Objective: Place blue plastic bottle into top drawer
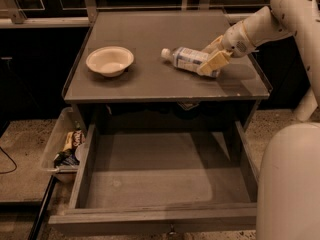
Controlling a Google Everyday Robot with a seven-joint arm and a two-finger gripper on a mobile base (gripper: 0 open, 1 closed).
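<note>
The blue plastic bottle (184, 59) lies on its side on the cabinet top, white cap pointing left toward the bowl. My gripper (212, 54) reaches in from the right and sits around the bottle's base end, one finger (212, 64) in front of it and the other behind, still closing on it. The bottle rests on the surface. The top drawer (150, 216) is pulled fully open below the top, and its flat bottom is bare.
A cream round bowl (110, 60) stands on the left of the cabinet top (150, 84). A clear plastic bin (56, 144) of snack packets sits on the floor left of the drawer. My white arm and base (292, 184) fill the right side.
</note>
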